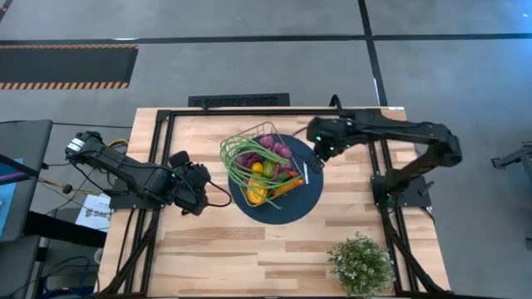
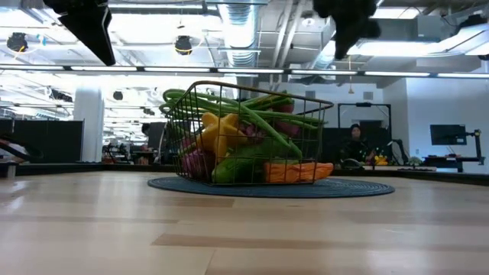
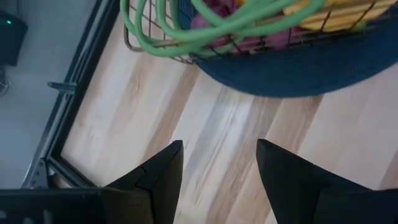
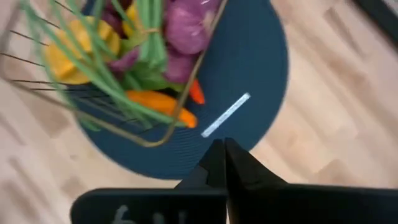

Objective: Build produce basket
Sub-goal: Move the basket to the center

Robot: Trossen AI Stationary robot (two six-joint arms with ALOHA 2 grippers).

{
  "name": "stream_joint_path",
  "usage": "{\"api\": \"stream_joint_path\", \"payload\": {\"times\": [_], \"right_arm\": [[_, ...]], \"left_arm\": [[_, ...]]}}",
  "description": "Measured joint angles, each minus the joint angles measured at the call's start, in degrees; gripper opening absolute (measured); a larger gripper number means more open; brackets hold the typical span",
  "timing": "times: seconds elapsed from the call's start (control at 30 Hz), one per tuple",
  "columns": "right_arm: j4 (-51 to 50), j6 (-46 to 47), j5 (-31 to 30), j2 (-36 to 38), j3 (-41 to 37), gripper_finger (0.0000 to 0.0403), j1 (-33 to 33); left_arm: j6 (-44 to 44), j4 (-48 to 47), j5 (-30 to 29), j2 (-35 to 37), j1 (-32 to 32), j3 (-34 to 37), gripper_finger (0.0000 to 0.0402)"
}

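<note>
Spanning the frame's middle, the wooden table (image 1: 208,249) carries a round dark blue plate (image 1: 309,198) at centre, with the wire basket (image 1: 235,146) on it holding long green beans (image 1: 237,176), red onions (image 1: 274,146), a yellow lemon (image 1: 257,168) and an orange carrot (image 1: 290,184). A small silver strip (image 1: 305,173) lies on the plate's right. At lower right stands a potted plant (image 1: 361,264). Left of the plate, the left gripper (image 1: 206,186) hovers with fingers apart, empty. At the plate's upper right, the right gripper (image 1: 317,161) has fingers together, empty.
</note>
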State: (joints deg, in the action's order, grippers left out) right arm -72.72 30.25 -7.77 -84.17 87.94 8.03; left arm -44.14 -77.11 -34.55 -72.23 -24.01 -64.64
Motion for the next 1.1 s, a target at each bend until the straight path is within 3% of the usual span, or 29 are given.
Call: {"api": "stream_joint_path", "payload": {"times": [0.13, 0.3, 0.9, 1.1], "right_arm": [[1.6, 7.6, 0.0, 2.8, -1.9, 0.0006, -3.7], [3.0, 9.9, 0.0, 0.1, -2.3, 0.0027, -6.6], [6.2, 6.7, 3.5, -16.3, -2.2, 0.0198, -3.3], [6.7, 5.3, 4.3, -20.1, -2.2, 0.0229, -3.3]], "left_arm": [[0.0, 0.7, -0.8, 0.0, 0.0, 0.0, 0.019], [0.0, 0.8, -0.8, 0.0, 0.0, 0.0, 0.019], [0.1, 0.5, -0.3, 0.0, 0.0, 0.0, 0.019], [0.1, 0.5, -0.3, 0.0, 0.0, 0.0, 0.019]]}}
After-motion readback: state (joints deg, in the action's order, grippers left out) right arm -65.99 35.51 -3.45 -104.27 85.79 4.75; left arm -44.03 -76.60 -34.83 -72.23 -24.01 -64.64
